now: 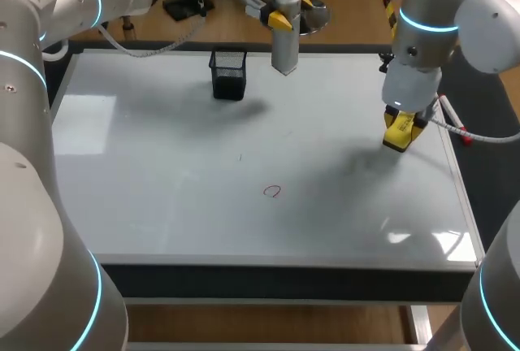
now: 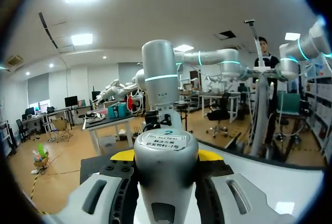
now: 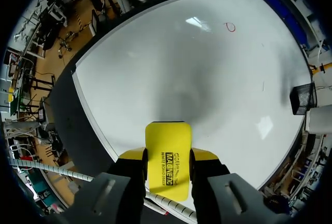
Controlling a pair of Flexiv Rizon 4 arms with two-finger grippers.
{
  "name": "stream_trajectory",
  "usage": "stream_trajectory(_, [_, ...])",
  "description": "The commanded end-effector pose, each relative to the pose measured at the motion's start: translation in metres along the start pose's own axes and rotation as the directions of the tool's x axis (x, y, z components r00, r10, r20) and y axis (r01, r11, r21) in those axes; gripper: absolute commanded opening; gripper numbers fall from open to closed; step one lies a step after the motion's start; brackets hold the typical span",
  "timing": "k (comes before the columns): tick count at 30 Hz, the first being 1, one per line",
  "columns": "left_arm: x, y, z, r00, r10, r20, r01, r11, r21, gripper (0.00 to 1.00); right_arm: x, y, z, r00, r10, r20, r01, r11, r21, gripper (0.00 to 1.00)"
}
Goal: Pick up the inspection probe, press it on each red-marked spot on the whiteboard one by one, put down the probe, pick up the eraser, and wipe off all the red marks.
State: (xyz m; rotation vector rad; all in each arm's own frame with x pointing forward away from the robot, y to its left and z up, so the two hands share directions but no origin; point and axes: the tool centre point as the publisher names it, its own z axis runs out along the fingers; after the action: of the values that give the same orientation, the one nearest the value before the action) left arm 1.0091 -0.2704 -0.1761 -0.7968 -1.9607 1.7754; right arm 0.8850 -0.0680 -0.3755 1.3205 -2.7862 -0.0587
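Probe (image 2: 165,193), 1: clamped between left gripper (image 2: 166,156) fingers. Eraser (image 3: 167,141), 1: grasped between right gripper (image 3: 167,155) fingers. Red mark (image 3: 229,27), 1: to the left of eraser. Mesh cup (image 1: 228,73), 1.

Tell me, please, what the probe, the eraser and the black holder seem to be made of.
The probe looks like metal or silver-painted plastic: satin grey with soft highlights. The eraser is probably plastic: a smooth yellow shell with printed lettering. Its wiping face is hidden. The holder appears to be black wire mesh, since a fine grid shows on its walls.
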Motion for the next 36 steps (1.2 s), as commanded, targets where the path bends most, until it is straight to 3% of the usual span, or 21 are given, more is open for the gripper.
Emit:
stream_trajectory(1, [0.01,-0.006,0.006,0.998,0.013,-0.067,-0.014,1.0,-0.008,0.0,0.0,-0.001,0.0,1.0,-0.002,-0.002,0.002,1.0,0.002,0.0])
stream_trajectory(23, [0.104,-0.025,0.048,0.995,0.074,-0.063,-0.074,0.997,0.003,0.0,0.0,-0.001,0.0,1.0,-0.002,-0.002,0.002,1.0,0.002,0.0])
stream_trajectory(36, [0.151,-0.019,0.07,0.996,0.079,-0.047,-0.077,0.996,0.037,0.0,0.0,-0.001,0.0,1.0,-0.002,-0.002,0.002,1.0,0.002,0.0])
